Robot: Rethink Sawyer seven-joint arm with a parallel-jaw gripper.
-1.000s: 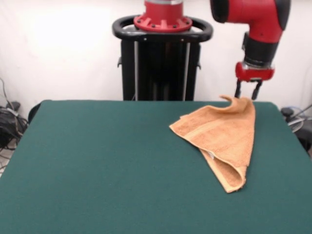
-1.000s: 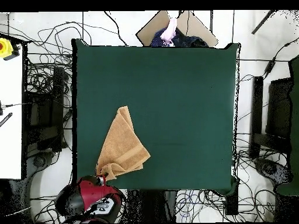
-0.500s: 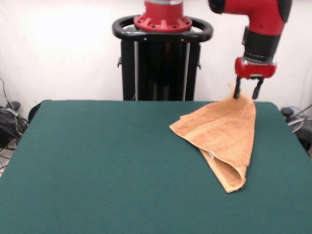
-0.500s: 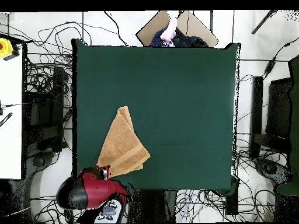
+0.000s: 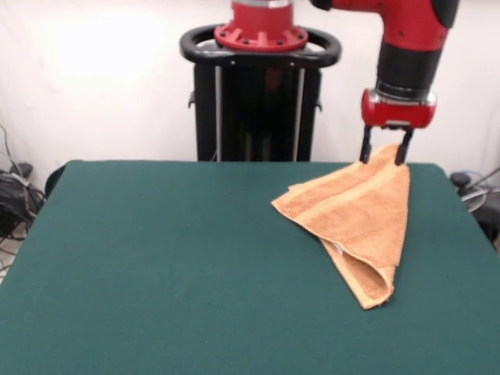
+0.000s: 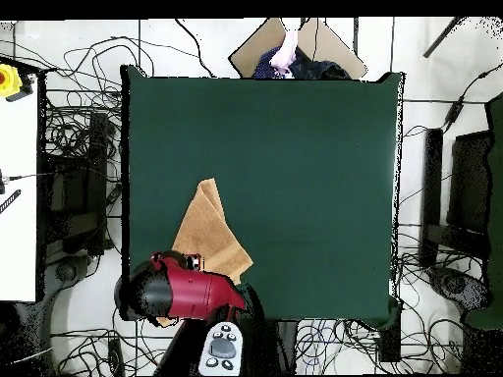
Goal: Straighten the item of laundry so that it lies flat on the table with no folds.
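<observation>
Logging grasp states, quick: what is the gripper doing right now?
Gripper: fingers spread apart above the towel; they grip nothing.

Your gripper (image 5: 383,155) is moving with both fingers spread above the towel (image 5: 358,219), nothing between them. The towel lies folded into a triangle on the green table (image 5: 156,266), a small white label showing.
</observation>
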